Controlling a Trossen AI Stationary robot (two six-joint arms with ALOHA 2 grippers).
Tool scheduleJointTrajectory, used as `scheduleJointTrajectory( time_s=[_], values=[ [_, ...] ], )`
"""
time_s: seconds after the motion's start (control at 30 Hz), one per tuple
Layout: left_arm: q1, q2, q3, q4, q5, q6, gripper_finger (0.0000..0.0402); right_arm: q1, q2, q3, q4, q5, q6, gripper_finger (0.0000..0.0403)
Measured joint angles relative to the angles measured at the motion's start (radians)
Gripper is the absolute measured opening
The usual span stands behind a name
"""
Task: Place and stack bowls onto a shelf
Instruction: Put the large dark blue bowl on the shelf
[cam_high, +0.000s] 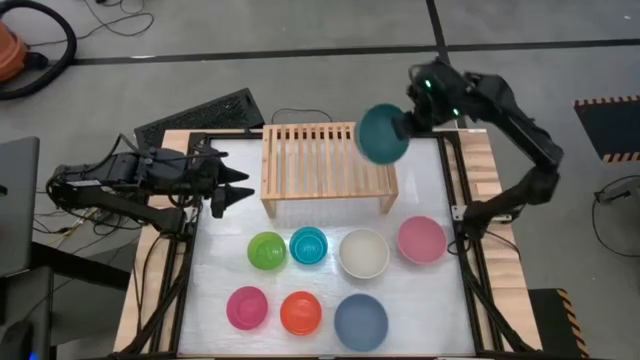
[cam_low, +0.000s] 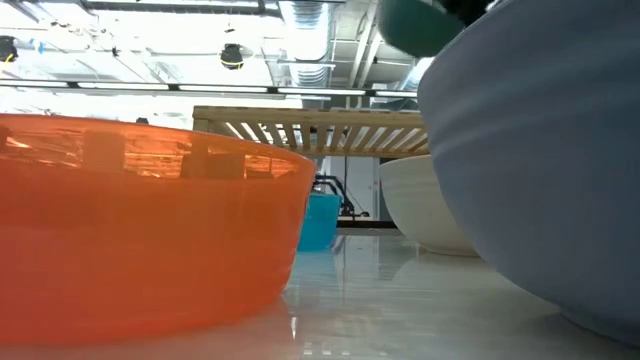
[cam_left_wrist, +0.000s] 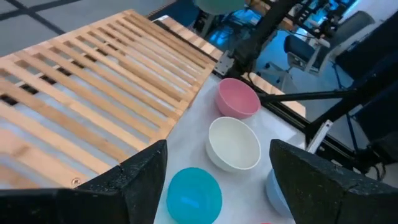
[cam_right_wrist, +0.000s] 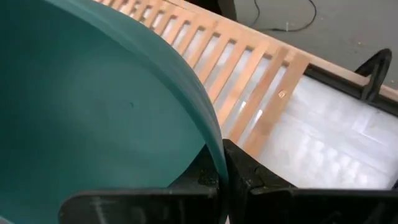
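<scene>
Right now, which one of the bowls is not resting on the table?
The teal green bowl. The right gripper pinches its rim and holds it tilted above the shelf's right end; the other seven bowls sit on the table in front of the shelf.

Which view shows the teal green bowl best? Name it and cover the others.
The high view: the whole teal green bowl shows, pinched by the right gripper above the shelf. The right wrist view shows only its inside and rim, the low view its underside at the top edge, and the left wrist view a sliver.
</scene>
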Motion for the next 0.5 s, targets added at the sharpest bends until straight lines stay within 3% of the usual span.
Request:
scheduleJointTrajectory(
  time_s=[0.17, 0.5],
  values=[
    [0.000, 0.000, 0.000, -0.045, -0.005, -0.026, 0.0265, -0.117, 0.131, 0.038, -0.005, -0.108, -0.081, 0.0024],
    [0.000, 0.000, 0.000, -0.046, -0.005, 0.013, 0.0265, -0.145, 0.328, 0.127, -0.025, -0.143, -0.142, 0.0024]
  ],
)
